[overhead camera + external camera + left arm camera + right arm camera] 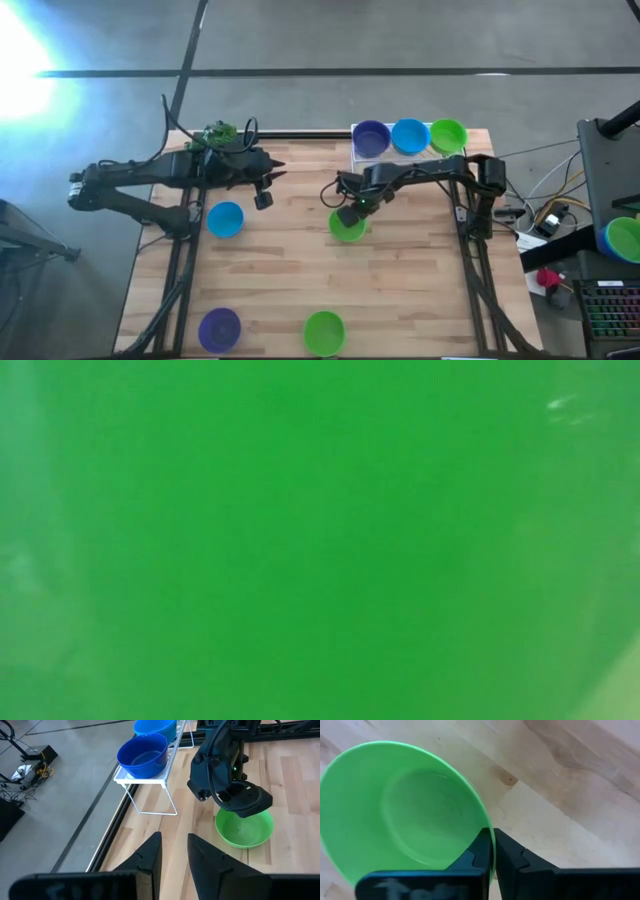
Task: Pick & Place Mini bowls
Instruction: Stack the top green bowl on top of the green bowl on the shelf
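Note:
A green mini bowl [347,227] [245,830] [395,810] stands upright on the wooden table, near its middle. My right gripper [351,213] [493,840] comes down on it from above and is shut on its rim. My left gripper [275,165] [174,840] hangs open above the table's far left part, pointing toward the bowl, with nothing between its fingers. A purple bowl [372,137], a blue bowl [409,135] and a green bowl [447,134] sit in the white wire rack [150,782] at the far edge. My right gripper pinches the green bowl's rim [486,822] between its two fingers, one finger inside the bowl and one outside its wall. The fingers point almost straight down. The bowl sits upright with its bottom on the table.
Loose bowls stand on the table: a blue one [225,219] at the left, a purple one [219,328] and a green one [323,332] at the near edge; that green fills the low view [320,540]. A leafy toy plant [222,133] is at the far left.

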Robot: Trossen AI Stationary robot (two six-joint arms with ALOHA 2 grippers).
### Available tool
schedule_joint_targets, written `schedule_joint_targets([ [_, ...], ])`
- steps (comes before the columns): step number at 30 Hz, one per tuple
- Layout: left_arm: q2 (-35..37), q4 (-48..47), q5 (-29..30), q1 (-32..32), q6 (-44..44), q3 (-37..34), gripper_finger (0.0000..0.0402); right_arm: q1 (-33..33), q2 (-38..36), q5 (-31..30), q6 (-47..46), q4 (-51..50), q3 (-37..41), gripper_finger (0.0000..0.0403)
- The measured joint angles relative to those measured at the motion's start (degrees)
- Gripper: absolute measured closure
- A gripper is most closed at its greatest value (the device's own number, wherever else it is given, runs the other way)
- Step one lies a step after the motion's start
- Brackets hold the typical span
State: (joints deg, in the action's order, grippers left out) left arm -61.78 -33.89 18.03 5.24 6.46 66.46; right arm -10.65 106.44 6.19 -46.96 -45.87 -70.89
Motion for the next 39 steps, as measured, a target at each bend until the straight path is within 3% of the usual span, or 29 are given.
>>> schedule_joint_targets([
  [9, 0.0, 0.0, -0.09, 0.01, 0.0, 0.01, 0.0315, 0.3, -5.59, -0.33, 0.0, -2.16, -1.16, 0.0394],
  [20, 0.0, 0.04, -0.14, 0.02, 0.0, 0.02, 0.0315, 0.69, -18.33, -0.87, -0.52, -6.16, -1.11, 0.0395],
  [39, 0.0, 4.17, -0.13, 0.02, -0.01, 0.02, 0.0315, 0.51, -39.66, -11.86, -4.84, -14.61, -1.1, 0.0395],
])
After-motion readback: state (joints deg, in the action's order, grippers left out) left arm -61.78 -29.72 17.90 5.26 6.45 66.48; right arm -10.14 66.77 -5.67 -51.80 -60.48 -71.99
